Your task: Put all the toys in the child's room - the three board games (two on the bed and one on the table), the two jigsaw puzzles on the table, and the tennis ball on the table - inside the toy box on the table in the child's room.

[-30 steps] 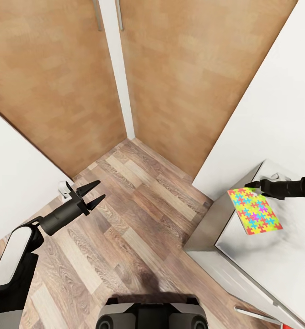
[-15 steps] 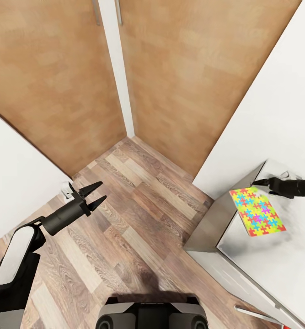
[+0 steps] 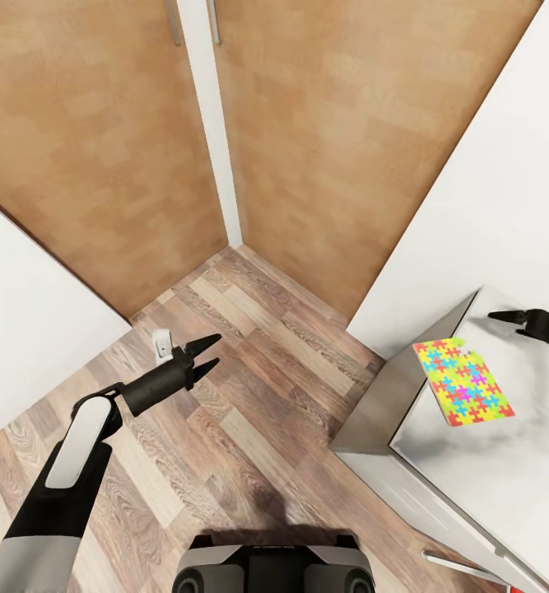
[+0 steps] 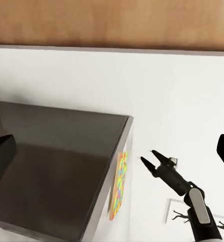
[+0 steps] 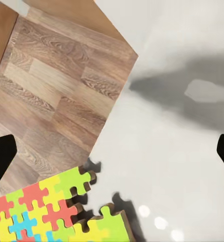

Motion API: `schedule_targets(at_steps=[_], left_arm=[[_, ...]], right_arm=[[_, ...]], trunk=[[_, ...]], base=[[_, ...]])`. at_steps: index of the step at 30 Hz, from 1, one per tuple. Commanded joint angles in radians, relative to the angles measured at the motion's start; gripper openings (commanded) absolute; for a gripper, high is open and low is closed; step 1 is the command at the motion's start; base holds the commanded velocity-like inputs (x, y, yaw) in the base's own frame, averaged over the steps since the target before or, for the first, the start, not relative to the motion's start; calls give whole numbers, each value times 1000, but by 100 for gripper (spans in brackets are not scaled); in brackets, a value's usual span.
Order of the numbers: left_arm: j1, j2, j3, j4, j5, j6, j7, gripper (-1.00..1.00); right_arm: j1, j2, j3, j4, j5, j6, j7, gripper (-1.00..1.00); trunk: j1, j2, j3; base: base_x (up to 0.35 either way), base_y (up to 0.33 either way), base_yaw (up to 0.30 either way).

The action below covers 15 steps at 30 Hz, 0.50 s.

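While one jigsaw puzzle [image 3: 463, 382] lies on the table [image 3: 504, 461], both hands, left hand [image 3: 208, 352] and right hand [image 3: 504, 316], gape empty.

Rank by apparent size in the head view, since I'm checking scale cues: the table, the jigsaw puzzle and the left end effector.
1. The table, largest by far.
2. The jigsaw puzzle.
3. The left end effector, open over the floor; it looks a little smaller than the puzzle, but may sit nearer the camera, so this ranking is unsure.

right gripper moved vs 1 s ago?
Yes. The right gripper has pulled away from the jigsaw puzzle, back along the table; the puzzle stays put.
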Motion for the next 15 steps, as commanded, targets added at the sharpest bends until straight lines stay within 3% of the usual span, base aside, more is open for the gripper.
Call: schedule_targets(at_steps=[1, 7, 11, 15], left_arm=[[-5, -2, -5, 6, -12, 3, -6, 100], [-33, -4, -25, 48, -33, 6, -5, 100], [-51, -6, -32, 78, -43, 6, -6, 100], [-87, -11, -69, 143, -79, -1, -8, 100]], right_arm=[[3, -7, 1, -3, -1, -3, 28, 100], [42, -28, -8, -41, -1, -13, 136, 100], [71, -41, -10, -61, -1, -15, 173, 100], [124, -59, -13, -103, -1, -18, 226, 100]], trunk=[[1, -2, -1], [1, -2, -1], [1, -2, -1], [1, -2, -1]], base=[[0, 0, 0], [0, 0, 0], [0, 0, 0], [0, 0, 0]])
